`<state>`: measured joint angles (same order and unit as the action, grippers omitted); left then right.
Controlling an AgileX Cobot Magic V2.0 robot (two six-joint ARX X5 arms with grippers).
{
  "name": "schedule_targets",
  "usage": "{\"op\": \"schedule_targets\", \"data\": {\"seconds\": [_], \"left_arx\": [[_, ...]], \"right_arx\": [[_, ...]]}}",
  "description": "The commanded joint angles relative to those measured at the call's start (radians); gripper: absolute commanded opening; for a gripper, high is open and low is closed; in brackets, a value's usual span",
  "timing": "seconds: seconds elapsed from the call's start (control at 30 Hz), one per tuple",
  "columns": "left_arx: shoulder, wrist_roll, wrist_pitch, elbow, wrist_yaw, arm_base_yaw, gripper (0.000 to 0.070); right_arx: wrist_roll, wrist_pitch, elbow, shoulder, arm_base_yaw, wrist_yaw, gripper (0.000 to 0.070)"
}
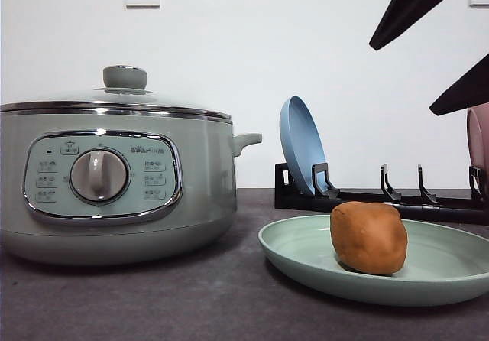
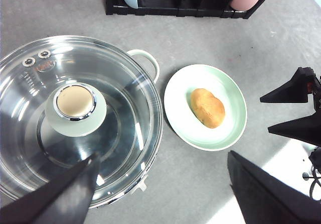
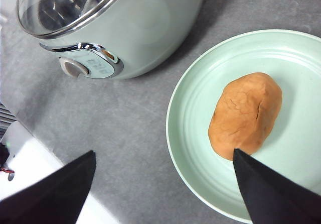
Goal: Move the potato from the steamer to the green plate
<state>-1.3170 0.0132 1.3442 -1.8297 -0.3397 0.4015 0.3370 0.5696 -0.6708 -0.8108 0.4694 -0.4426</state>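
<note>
We see the potato lying on the green plate, at about the plate's middle. The plate rests flat on the grey bench, just beside the steamer and apart from it. The steamer stands on the bench with its glass lid on; the lid's knob sits at its centre, and the dial on the control panel faces the front edge of the bench.

Behind the plate, toward the back edge of the bench, a black rack holds a blue plate upright at its steamer end and a pink plate upright at the other end, with empty slots between them.

The right gripper hangs above the green plate, clear of the potato; its two dark fingers stand wide apart and hold nothing. In the right wrist view one fingertip overlaps the near end of the potato, yet the front view shows the gripper well above it.

The left gripper hovers over the steamer's edge nearest the plate. Its jaws are spread too, with nothing between them: one finger is over the lid, the other over bare bench beside the plate.
</note>
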Motion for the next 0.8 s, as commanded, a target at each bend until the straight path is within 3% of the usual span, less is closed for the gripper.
{"op": "schedule_targets", "data": {"seconds": [0.0,0.1,0.13,0.2,0.27,0.77], "left_arx": [[-0.01,0.001,-0.004,-0.026,-0.003,0.006,0.0499],[-0.01,0.002,-0.004,-0.026,-0.002,0.006,0.0383],[-0.01,0.002,-0.004,-0.026,-0.002,0.006,0.0309],[-0.01,0.004,-0.005,-0.026,-0.002,0.006,0.0114],[-0.01,0.005,-0.005,-0.026,-0.002,0.006,0.0002],[-0.01,0.002,-0.005,-0.026,-0.002,0.006,0.0002]], "right_arx": [[-0.011,-0.006,-0.018,-0.003,0.004,-0.003,0.0549],[-0.012,-0.006,-0.018,-0.003,0.004,-0.002,0.0526],[-0.012,-0.006,-0.018,-0.003,0.004,-0.002,0.0456],[-0.013,-0.006,-0.018,-0.003,0.004,-0.002,0.0185],[-0.03,-0.006,-0.018,-0.003,0.004,-0.002,0.0001],[-0.034,-0.008,-0.018,-0.003,0.004,-0.002,0.0004]]}}
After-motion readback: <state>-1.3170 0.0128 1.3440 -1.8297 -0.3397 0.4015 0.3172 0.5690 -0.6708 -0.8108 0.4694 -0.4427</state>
